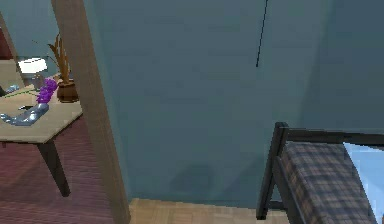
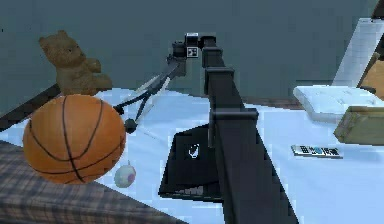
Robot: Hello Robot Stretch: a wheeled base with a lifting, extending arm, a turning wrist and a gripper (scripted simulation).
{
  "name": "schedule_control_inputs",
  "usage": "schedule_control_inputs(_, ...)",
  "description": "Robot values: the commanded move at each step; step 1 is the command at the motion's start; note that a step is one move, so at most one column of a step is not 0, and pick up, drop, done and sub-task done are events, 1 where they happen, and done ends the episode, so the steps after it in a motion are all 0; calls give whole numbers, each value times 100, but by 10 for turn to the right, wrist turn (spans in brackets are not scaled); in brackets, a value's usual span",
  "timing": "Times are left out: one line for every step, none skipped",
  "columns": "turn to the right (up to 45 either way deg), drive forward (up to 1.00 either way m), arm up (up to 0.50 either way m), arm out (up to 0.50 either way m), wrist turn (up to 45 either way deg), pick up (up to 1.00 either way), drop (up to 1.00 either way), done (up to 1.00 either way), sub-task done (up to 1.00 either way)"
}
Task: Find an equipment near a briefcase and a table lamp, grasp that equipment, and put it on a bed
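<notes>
An orange basketball (image 2: 74,138) shows at the arm side view's left, over the bed (image 2: 300,195) with its pale blue sheet and plaid blanket. The dark arm rises from the bottom edge, and the gripper (image 2: 126,116) reaches down-left so that its thin fingers (image 2: 148,96) end right at the ball's upper right side. I cannot tell whether the gripper holds the ball or the ball rests on the bed. In the forward view the bed (image 1: 322,172) stands at the lower right with a dark frame.
On the bed lie a brown teddy bear (image 2: 70,62), a dark laptop (image 2: 195,160), a small white ball (image 2: 124,176), a remote (image 2: 317,152), a white pillow (image 2: 335,100) and a tan box (image 2: 362,125). A doorway post (image 1: 88,100) and a table (image 1: 45,128) with a lamp (image 1: 32,67) show in the forward view's left.
</notes>
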Motion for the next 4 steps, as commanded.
schedule_control_inputs(0, 0, 0, 0, 450, 0, 0, 0, 0)
schedule_control_inputs(0, 0, 0, 0, 450, 0, 0, 0, 0)
schedule_control_inputs(0, 0, 0, 0, 330, 0, 0, 0, 0)
schedule_control_inputs(0, 0, -2, 0, 0, 0, 0, 0, 0)
